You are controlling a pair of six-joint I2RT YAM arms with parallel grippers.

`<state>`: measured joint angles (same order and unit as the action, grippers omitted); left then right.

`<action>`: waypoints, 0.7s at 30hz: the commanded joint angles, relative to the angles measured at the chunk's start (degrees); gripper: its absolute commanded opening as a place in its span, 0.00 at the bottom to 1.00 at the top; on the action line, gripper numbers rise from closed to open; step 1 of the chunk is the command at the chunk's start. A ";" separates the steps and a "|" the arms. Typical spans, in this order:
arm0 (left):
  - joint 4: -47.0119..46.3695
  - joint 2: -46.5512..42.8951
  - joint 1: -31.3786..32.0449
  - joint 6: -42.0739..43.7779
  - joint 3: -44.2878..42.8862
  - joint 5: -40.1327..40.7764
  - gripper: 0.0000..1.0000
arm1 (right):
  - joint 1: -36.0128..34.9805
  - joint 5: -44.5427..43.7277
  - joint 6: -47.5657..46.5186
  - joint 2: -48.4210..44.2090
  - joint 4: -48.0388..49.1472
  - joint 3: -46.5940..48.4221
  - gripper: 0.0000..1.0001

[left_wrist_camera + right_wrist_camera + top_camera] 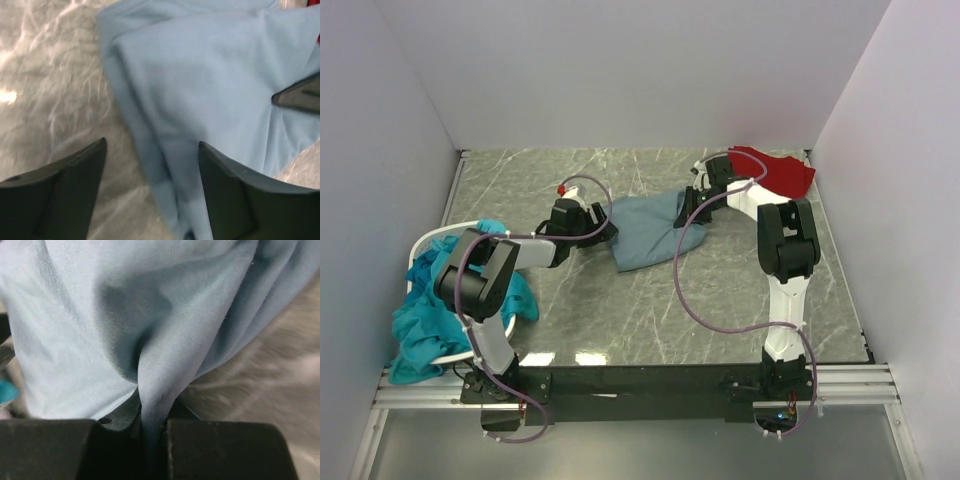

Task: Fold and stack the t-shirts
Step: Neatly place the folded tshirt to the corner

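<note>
A light blue t-shirt (645, 228) lies partly folded in the middle of the table. My right gripper (687, 212) is shut on a pinched fold at its right edge; the wrist view shows the light blue cloth (150, 340) clamped between the jaws. My left gripper (603, 232) is open at the shirt's left edge, its fingers (235, 200) straddling the hem of the shirt (210, 80) without holding it. A red t-shirt (778, 170) lies at the back right corner. Teal t-shirts (430, 325) are heaped in a white basket (425, 243) at the left.
White walls close the table on three sides. The grey marble tabletop (620, 320) shows in front of the blue shirt. Purple cables (692, 300) loop from both arms. The black rail (650, 382) with the arm bases runs along the near edge.
</note>
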<state>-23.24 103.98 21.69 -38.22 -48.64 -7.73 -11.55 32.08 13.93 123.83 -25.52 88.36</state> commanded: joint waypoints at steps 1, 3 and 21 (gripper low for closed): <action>4.08 -4.22 0.19 1.21 1.44 2.18 0.81 | -0.05 -13.16 -3.47 -5.70 -4.80 4.01 0.00; 4.87 -5.97 0.19 1.48 1.88 3.06 0.84 | 0.04 -16.50 -5.05 -6.41 -6.55 5.24 0.00; 5.32 -5.11 -1.21 2.88 2.50 3.95 0.92 | 2.15 -41.82 -16.12 4.40 -21.33 38.36 0.00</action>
<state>-17.28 98.63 21.02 -36.60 -46.57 -4.40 -10.33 -3.09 0.75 126.41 -44.53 122.10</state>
